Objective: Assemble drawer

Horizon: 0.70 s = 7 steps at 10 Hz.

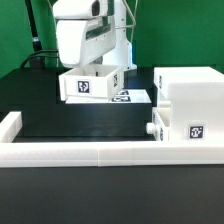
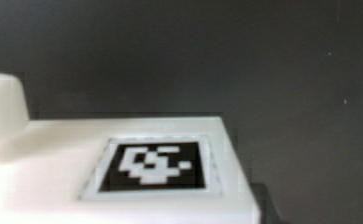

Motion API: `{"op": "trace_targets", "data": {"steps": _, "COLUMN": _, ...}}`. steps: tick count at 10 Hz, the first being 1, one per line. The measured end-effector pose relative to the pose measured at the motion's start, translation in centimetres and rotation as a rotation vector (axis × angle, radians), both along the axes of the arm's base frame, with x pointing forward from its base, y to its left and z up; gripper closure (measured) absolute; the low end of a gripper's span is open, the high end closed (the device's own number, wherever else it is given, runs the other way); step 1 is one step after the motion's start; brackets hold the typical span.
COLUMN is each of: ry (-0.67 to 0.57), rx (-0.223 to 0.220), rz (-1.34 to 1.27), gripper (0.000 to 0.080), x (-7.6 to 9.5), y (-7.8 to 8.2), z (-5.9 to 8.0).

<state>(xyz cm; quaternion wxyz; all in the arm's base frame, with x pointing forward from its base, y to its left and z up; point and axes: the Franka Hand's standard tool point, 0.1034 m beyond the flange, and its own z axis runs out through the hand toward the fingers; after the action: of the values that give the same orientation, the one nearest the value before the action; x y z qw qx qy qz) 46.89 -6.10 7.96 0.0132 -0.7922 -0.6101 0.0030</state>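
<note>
A small white tray (image 1: 88, 86) with a black-and-white tag on its front sits under my gripper (image 1: 93, 69) at the back of the black table. The gripper reaches down into the tray's top and looks shut on its wall. The fingertips are hidden. In the wrist view the tray's tagged face (image 2: 153, 165) fills the lower part, blurred, with a white knob-like stub (image 2: 0, 112) at one side. The large boxy housing (image 1: 192, 92) stands at the exterior view's right. A second knobbed tray (image 1: 178, 128) sits in its lower front.
The marker board (image 1: 133, 97) lies flat just behind the held tray. A white border rail (image 1: 80, 152) runs along the front of the table and up the exterior view's left side. Green backdrop behind.
</note>
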Motion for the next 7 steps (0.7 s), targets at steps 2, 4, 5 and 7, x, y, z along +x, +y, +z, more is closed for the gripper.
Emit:
{"op": "trace_targets", "data": {"steps": 2, "ry": 0.008, "rx": -0.005, "rz": 0.059, "gripper": 0.0755, "x": 1.2, "y": 0.2, "z": -0.3}}
{"op": "trace_targets", "data": {"steps": 4, "ry": -0.002, "rx": -0.009, "rz": 0.087, "gripper": 0.0755, "x": 3.1, "y": 0.8, "z": -0.2}}
{"op": "trace_targets", "data": {"steps": 5, "ry": -0.008, "rx": -0.016, "rz": 0.114, "gripper": 0.0755, "x": 3.9, "y": 1.3, "z": -0.1}}
{"op": "trace_targets", "data": {"steps": 7, "ry": -0.006, "rx": -0.021, "rz": 0.134, "gripper": 0.0755, "x": 4.0, "y": 1.7, "z": -0.3}}
